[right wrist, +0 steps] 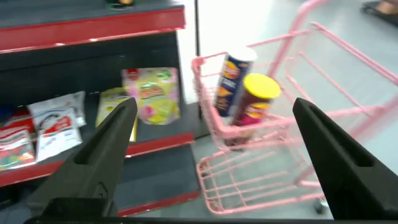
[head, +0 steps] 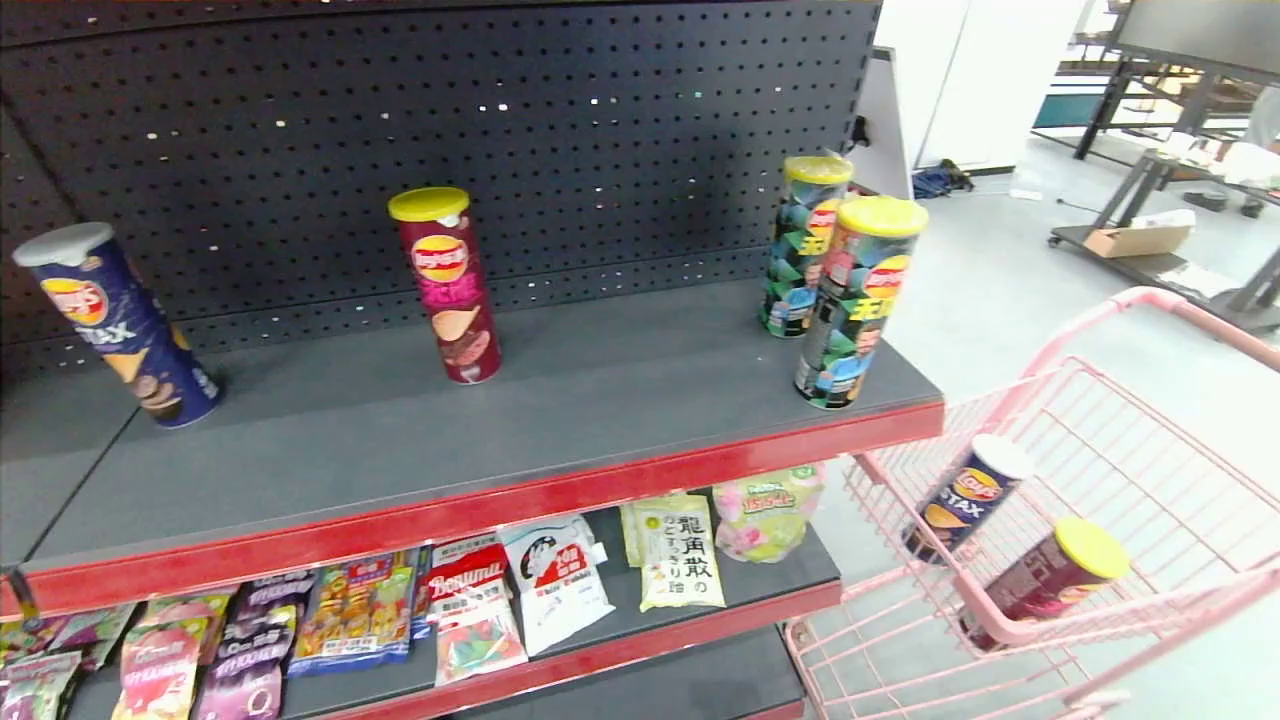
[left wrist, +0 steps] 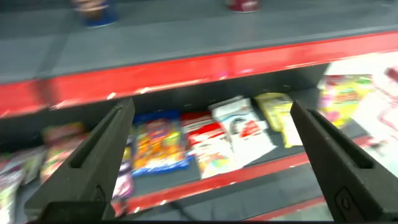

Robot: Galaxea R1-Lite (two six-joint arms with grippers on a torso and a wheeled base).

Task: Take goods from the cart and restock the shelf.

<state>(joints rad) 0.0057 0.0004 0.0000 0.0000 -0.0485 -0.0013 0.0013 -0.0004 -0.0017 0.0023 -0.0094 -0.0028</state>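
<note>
- Jaws wide apart and nothing held: left gripper (left wrist: 208, 112) in front of the snack bags (left wrist: 205, 140) on the lower shelf, right gripper (right wrist: 214, 106) facing the pink cart (head: 1090, 330).
- Left to stock: blue chip can (head: 965, 495) and maroon chip can (head: 1050, 575), tilted side by side in the cart's near corner, beside the shelf's right end.
- Risk of catching a finger on the cart's wire wall or rim on the way in. Likely result: the wheeled cart shoved out of reach.
- Risk of pinching both cans at once or knocking the neighbour, given how close together. Smooth round tubes, so probably prone to slipping or rolling under an off-centre grip.
- Risk of toppling the two green-patterned cans (head: 855, 300) at the right end of the top shelf (head: 560, 400), the front one close to the red edge. Any lift from the cart would pass right beside them.
- Risk of releasing a can while tilted. Tall, narrow shape, so likely to tip over and roll off the front.
</note>
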